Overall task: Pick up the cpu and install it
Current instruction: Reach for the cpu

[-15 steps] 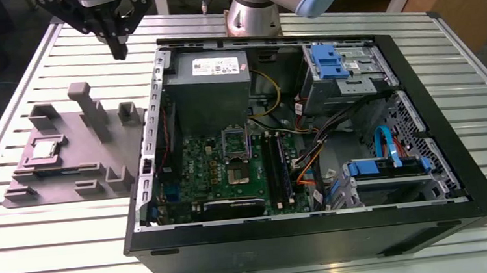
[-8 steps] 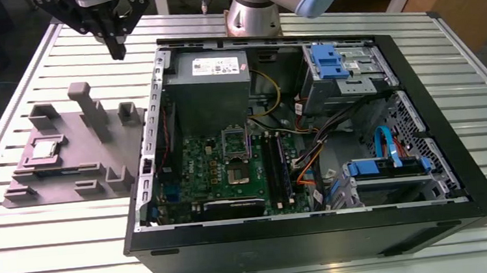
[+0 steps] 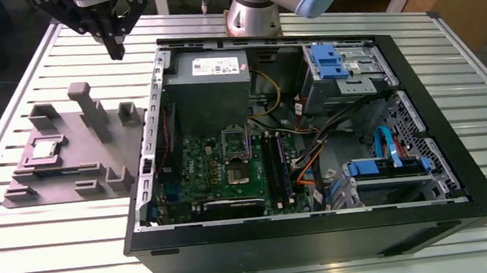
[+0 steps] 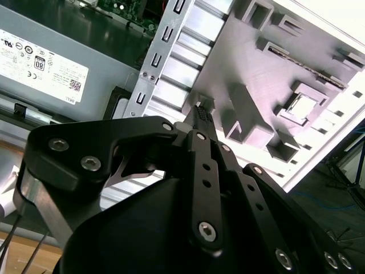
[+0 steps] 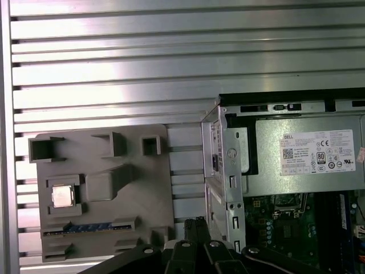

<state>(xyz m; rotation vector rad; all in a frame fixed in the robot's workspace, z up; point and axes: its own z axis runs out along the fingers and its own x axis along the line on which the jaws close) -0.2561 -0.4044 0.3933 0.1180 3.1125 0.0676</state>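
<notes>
A: Item, cpu (image 3: 44,149): location?
B: Seated in a recess of the grey tray (image 3: 66,184) on the slatted surface (image 3: 61,242). Small flat square, silver-grey top, pale rim.
A: Claw (image 3: 117,53)?
B: Fingers seemingly pressed together, nothing held; well apart from the cpu.

We see bright light glaring off the ribbed table (image 5: 114,74); the case (image 3: 321,238) interior lies shadowed.
</notes>
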